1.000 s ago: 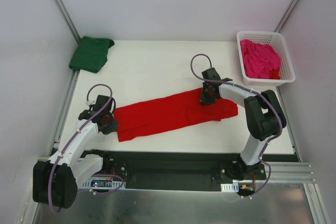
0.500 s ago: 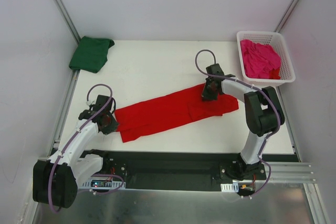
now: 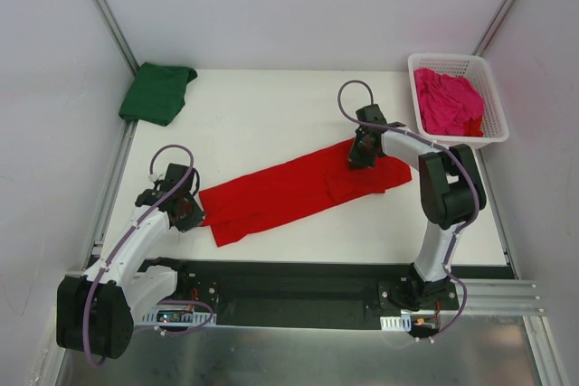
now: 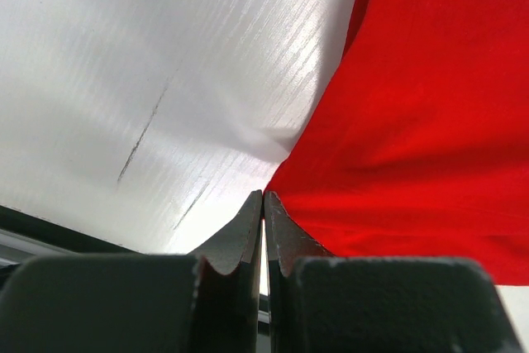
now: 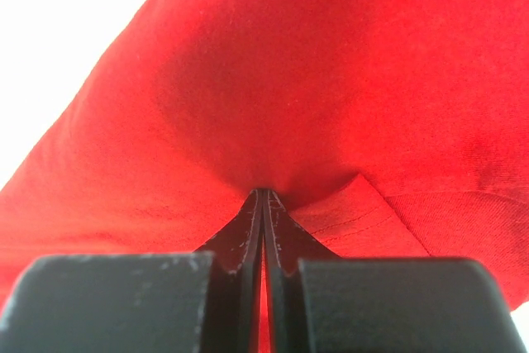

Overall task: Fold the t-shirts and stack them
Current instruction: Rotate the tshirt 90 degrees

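Observation:
The red t-shirt (image 3: pixel 289 192) lies as a long folded strip slanting across the table's middle. My left gripper (image 3: pixel 192 212) is shut on its left corner, and the cloth (image 4: pixel 413 121) pulls taut from the tips of that gripper (image 4: pixel 264 196). Well inside the strip's right part my right gripper (image 3: pixel 362 155) is also shut on it. Red fabric (image 5: pixel 289 80) bunches at the tips of the right gripper (image 5: pixel 263 193). The green t-shirt (image 3: pixel 158 92) lies folded at the far left corner. The pink t-shirt (image 3: pixel 448 101) is crumpled in the basket.
The white lattice basket (image 3: pixel 457 61) stands at the far right corner of the white table (image 3: pixel 262 124). Metal frame posts and white walls close in both sides. A black base rail (image 3: pixel 298 282) runs along the near edge.
My right gripper has moved a little further back, dragging the red strip's right end with it. The strip's left end has slid slightly right. The left gripper has stayed put.

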{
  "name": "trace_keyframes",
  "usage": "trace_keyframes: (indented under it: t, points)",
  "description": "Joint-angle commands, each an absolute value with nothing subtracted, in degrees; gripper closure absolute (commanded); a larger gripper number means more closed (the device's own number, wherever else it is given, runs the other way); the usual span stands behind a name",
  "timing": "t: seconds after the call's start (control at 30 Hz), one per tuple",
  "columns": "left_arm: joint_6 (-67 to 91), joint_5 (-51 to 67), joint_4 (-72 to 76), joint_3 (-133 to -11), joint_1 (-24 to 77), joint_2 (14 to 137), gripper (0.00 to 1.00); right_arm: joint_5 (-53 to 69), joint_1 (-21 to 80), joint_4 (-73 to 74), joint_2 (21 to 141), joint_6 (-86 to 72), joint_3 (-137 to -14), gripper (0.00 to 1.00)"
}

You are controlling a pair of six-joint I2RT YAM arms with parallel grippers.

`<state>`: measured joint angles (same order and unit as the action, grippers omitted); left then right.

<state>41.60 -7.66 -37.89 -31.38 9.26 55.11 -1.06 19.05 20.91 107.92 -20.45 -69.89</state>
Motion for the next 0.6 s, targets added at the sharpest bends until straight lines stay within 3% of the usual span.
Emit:
trace_keyframes:
  t: [0.0,0.47,0.57]
  points:
    - [42.54,-8.17,-38.67,-31.82,8.53,55.20,1.00,-5.19,17.84,22.76,110.48,-19.51,-71.72,0.98]
    - [41.66,-6.60,-37.88,-31.90,8.53,53.71,1.00,-5.98,17.67,22.33,109.60,-18.46,-71.99,0.98]
    - [41.40,-4.93,-37.36,-31.91,8.53,51.51,0.90,-6.06,17.67,22.06,107.67,-18.28,-71.02,0.97]
